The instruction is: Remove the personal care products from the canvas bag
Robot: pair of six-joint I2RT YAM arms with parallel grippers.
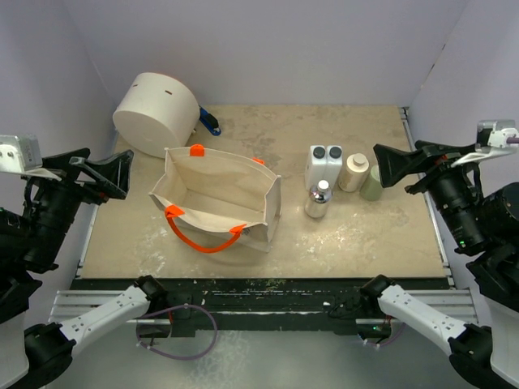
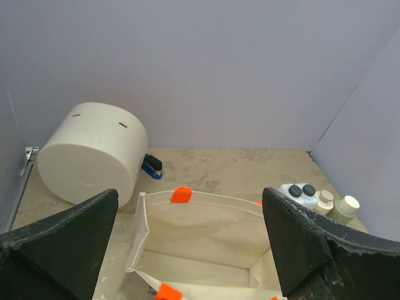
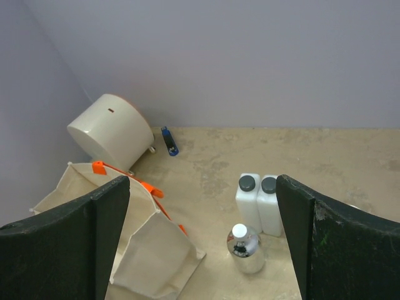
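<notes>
The canvas bag (image 1: 212,177), cream with orange handles, stands open left of centre; its inside shows only cloth in the left wrist view (image 2: 200,225). To its right stand two white square bottles (image 1: 324,166) with dark caps, a cream round bottle (image 1: 353,172), a pale green bottle (image 1: 371,183) and a silvery bottle (image 1: 318,200). My left gripper (image 1: 126,174) is open and empty, raised left of the bag. My right gripper (image 1: 381,168) is open and empty, raised right of the bottles. The right wrist view shows the white bottles (image 3: 259,200) and the silvery bottle (image 3: 245,250).
A large cream cylinder (image 1: 156,113) with a small blue and black object beside it lies behind the bag at the back left. Purple walls close in the back and both sides. The table's front edge (image 1: 259,280) runs just ahead of the arm bases.
</notes>
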